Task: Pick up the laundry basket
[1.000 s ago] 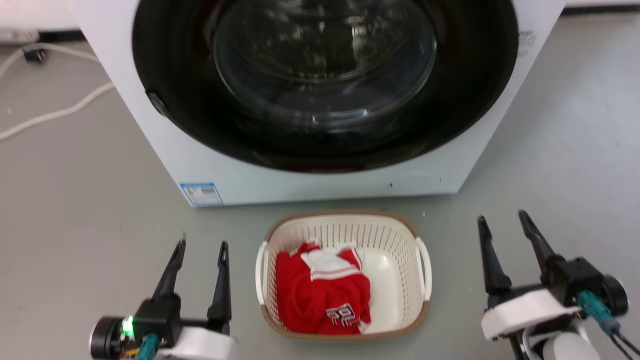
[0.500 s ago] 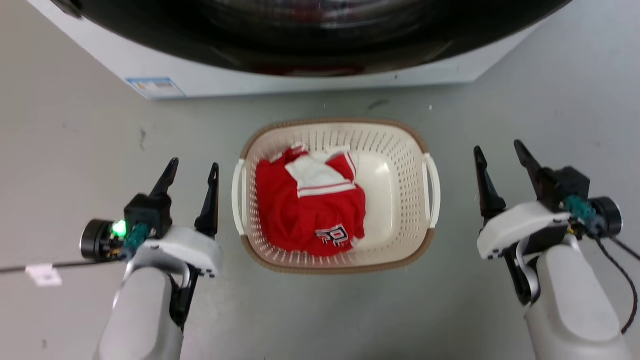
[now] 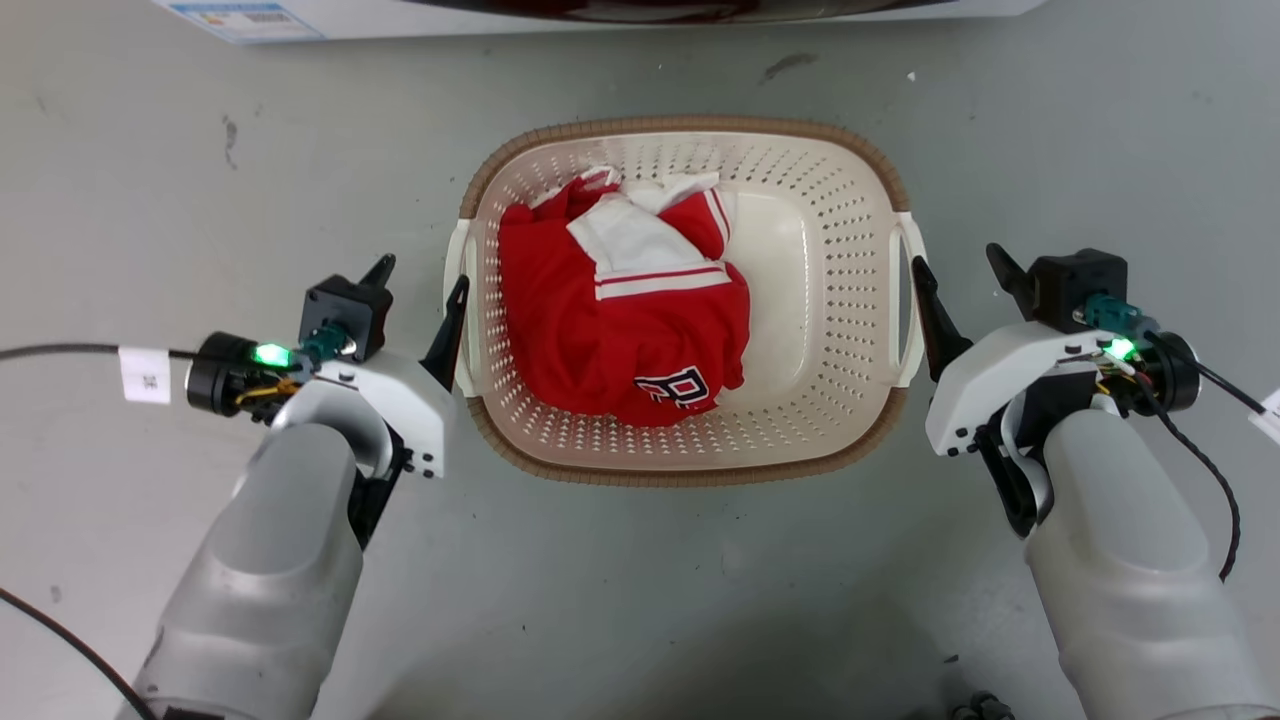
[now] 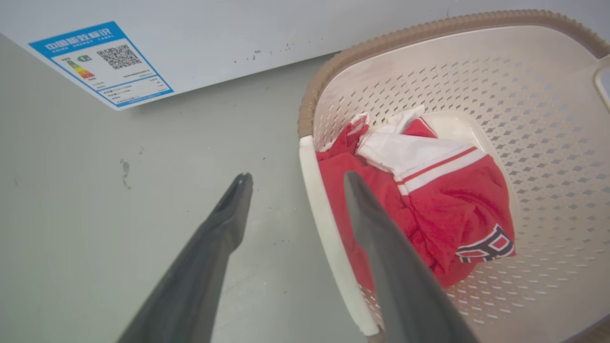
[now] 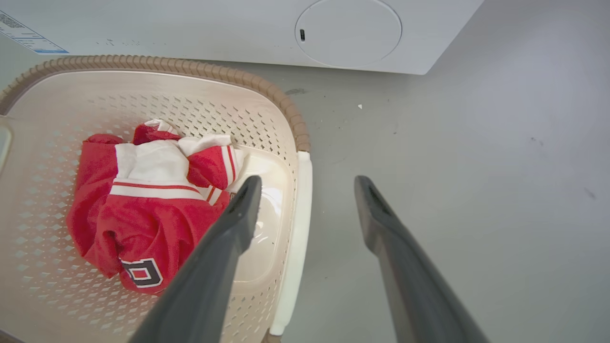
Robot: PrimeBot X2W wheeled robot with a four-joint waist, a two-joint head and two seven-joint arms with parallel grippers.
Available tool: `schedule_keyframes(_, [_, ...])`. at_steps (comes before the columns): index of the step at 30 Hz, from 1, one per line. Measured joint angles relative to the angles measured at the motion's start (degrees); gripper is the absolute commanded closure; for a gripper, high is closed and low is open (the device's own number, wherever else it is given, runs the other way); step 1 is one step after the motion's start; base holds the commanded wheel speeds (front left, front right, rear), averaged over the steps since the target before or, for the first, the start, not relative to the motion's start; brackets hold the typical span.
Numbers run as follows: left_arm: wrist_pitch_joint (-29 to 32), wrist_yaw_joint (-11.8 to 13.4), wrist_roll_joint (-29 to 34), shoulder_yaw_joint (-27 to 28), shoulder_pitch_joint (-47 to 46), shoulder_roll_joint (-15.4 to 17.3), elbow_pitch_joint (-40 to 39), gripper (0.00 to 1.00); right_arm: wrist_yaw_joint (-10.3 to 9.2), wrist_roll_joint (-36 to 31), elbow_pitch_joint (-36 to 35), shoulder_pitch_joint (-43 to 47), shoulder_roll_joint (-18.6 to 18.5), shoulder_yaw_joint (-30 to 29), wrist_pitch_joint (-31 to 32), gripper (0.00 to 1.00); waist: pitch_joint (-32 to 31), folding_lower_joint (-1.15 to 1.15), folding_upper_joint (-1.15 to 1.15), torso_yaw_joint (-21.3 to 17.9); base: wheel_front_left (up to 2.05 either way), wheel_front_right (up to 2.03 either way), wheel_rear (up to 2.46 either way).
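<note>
Progress since a second ago: your left end effector and right end effector, both wide open, now straddle the laundry basket handles, so clamping looks next.

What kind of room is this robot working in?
Probably a laundry area, perhaps a test space: a white washing machine with an energy label stands on the bare grey floor, and before it sits a laundry basket holding a crumpled red and white jersey.
</note>
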Motion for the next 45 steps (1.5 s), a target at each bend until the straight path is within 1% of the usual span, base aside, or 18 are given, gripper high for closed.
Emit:
schedule_keyframes(4, [0.0, 0.0, -1.92, -1.77, -3.09, 0.26, 4.71, 0.0, 0.0, -0.4, 4.25, -2.69, 0.0, -0.01, 0.58, 0.0, 1.43, 0.0, 0.0, 0.57, 0.0, 0.0, 0.0])
schedule_keyframes(10, [-0.15, -0.04, -5.65, -6.37, -6.37, -0.99, 10.38, 0.0, 0.0, 0.53, 10.98, -6.84, -0.01, -0.4, 2.8, 0.0, 2.81, 0.0, 0.0, 1.35, 0.0, 0.0, 0.0])
schedule_keyframes(12, [0.02, -0.04, -7.04, -8.43, -6.93, -1.1, 11.36, 0.0, 0.0, 0.76, 12.77, -8.19, 0.0, -0.14, 3.13, 0.0, 3.22, 0.0, 0.0, 1.51, 0.0, 0.0, 0.0])
schedule_keyframes(13, [0.37, -0.03, -9.33, -11.36, -8.68, -1.07, 11.93, 0.0, 0.0, 1.05, 15.25, -9.94, 0.0, 0.29, 3.49, 0.0, 3.77, 0.0, 0.0, 1.65, 0.0, 0.0, 0.0])
schedule_keyframes(17, [2.19, -0.03, -12.79, -15.73, -9.82, -1.0, 12.28, 0.0, 0.0, 1.89, 18.36, -12.03, 0.0, 1.46, 4.1, 0.0, 4.55, 0.0, 0.0, 1.72, 0.0, 0.0, 0.0])
schedule_keyframes(22, [5.22, -0.03, -17.46, -20.3, -11.65, -0.25, 12.07, 0.0, 0.0, 2.8, 21.48, -14.17, 0.0, 2.68, 4.85, 0.0, 5.47, -0.01, 0.0, 1.64, 0.0, 0.0, 0.0])
schedule_keyframes(28, [7.98, -0.03, -22.05, -24.2, -13.87, 1.04, 11.98, 0.0, 0.0, 4.01, 24.07, -16.51, -0.01, 3.82, 5.34, 0.0, 6.62, -0.01, 0.0, 1.75, 0.0, 0.0, 0.0])
schedule_keyframes(35, [8.29, -0.03, -25.66, -27.69, -15.49, 2.03, 12.16, 0.0, 0.0, 5.78, 25.66, -18.41, 0.0, 5.64, 5.8, 0.0, 7.48, -0.01, 0.0, 1.77, 0.0, 0.0, 0.0])
schedule_keyframes(41, [7.93, -0.03, -28.29, -30.03, -16.01, 1.88, 12.77, 0.0, 0.0, 5.87, 26.83, -19.3, -0.01, 5.82, 5.84, 0.0, 7.87, -0.01, 0.0, 2.01, 0.0, 0.0, 0.0])
schedule_keyframes(42, [8.31, -0.03, -28.95, -30.59, -16.01, 1.82, 12.74, 0.67, 0.0, 5.95, 26.93, -19.31, 0.0, 5.97, 5.84, 0.0, 7.93, -0.01, 0.0, 2.06, 0.0, 0.0, 0.0])
schedule_keyframes(43, [8.38, -0.04, -29.48, -31.05, -16.01, 1.8, 12.7, 1.0, 0.0, 6.32, 27.03, -19.32, -0.01, 6.14, 6.06, 0.94, 7.99, -0.01, 0.0, 2.12, 0.0, 0.0, 0.0])
schedule_keyframes(44, [8.35, -0.05, -30.04, -31.39, -16.02, 1.78, 12.58, 1.0, 0.0, 6.39, 27.11, -19.33, -0.01, 6.58, 6.04, 1.0, 8.06, -0.01, 0.0, 2.16, 0.0, 0.0, 0.0])
schedule_keyframes(45, [8.36, -0.05, -30.5, -31.81, -16.02, 1.72, 12.39, 1.0, 0.0, 6.44, 27.15, -19.33, -0.01, 6.92, 6.01, 1.0, 8.12, -0.01, 0.0, 2.17, 0.0, 0.0, 0.0])
